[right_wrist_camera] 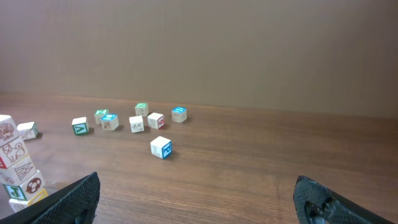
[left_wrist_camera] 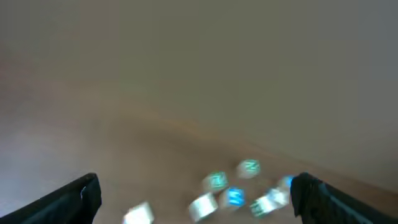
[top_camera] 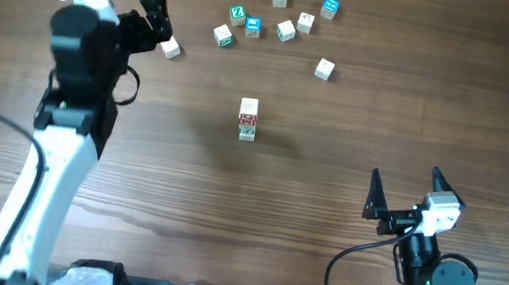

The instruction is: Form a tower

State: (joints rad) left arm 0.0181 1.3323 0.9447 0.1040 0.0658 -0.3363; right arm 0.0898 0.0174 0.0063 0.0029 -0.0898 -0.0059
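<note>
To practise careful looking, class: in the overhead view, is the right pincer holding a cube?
No, the right pincer stands open and empty, well apart from the tower.

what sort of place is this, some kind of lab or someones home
Probably a robot lab bench rather than a home: a left arm and a right arm at a wooden table, small letter cubes laid out, and a bare wall behind.
</note>
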